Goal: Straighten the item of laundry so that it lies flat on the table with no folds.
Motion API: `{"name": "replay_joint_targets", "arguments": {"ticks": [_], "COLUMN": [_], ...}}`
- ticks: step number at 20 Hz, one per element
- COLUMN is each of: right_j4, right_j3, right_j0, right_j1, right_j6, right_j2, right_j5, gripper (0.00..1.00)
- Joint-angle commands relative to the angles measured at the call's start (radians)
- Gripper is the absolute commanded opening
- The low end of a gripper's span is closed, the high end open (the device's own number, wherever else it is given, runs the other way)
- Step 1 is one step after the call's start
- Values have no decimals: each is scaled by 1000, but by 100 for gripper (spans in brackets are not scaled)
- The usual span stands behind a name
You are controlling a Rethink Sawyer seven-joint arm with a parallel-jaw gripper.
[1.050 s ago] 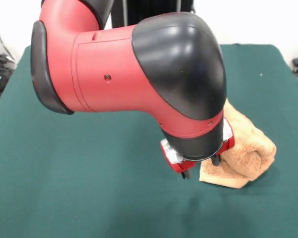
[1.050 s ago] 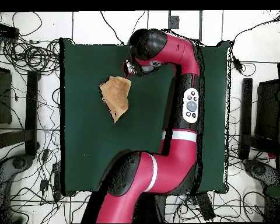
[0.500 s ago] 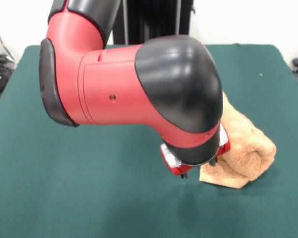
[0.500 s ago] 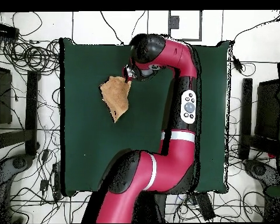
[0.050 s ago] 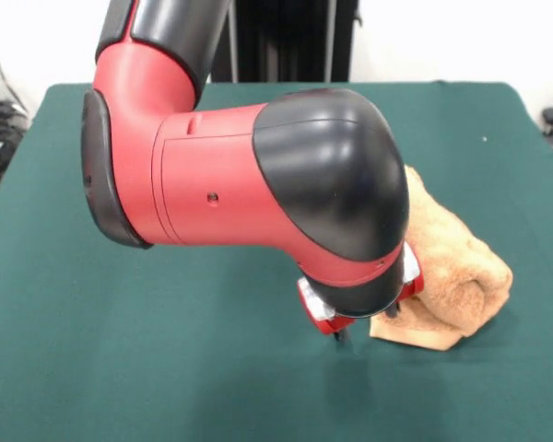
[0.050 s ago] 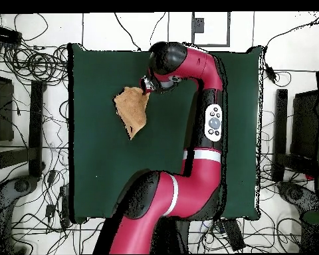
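The item of laundry (image 5: 456, 276) is a tan fluffy towel, bunched and folded over itself on the right half of the green table (image 5: 120, 368). In the overhead view the towel (image 6: 131, 109) lies near the table's (image 6: 102, 179) upper left. My gripper (image 5: 366, 324) hangs low at the towel's near left corner, mostly hidden under the big red and black wrist. Two dark fingertips show apart, one (image 5: 341, 336) over bare felt, the other at the towel's hemmed edge. From above, the gripper (image 6: 147, 86) sits at the towel's upper right corner. Nothing is seen held.
The arm's bulky elbow (image 5: 258, 175) fills the middle of the front view and hides part of the towel. Cables (image 6: 29, 63) and stands surround the table on the floor in the overhead view.
The gripper has sunk a little closer to the felt at the towel's corner, and the arm's elbow has shifted slightly. The towel has kept its shape.
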Motion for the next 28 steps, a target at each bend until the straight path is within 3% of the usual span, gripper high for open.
{"name": "replay_joint_targets", "arguments": {"ticks": [1,8,14,20,28], "right_j4": [27,99,120,88,27], "right_j3": [156,223,276,291,231], "right_j0": [19,-3,-4,11,74], "right_j1": [-2,4,-11,-21,-46], "right_j6": [32,1,14,33,132], "right_j2": [42,68,41,-3,-109], "right_j5": [-127,-285,-307,-275,-98], "gripper": [100,100,100,100,100]}}
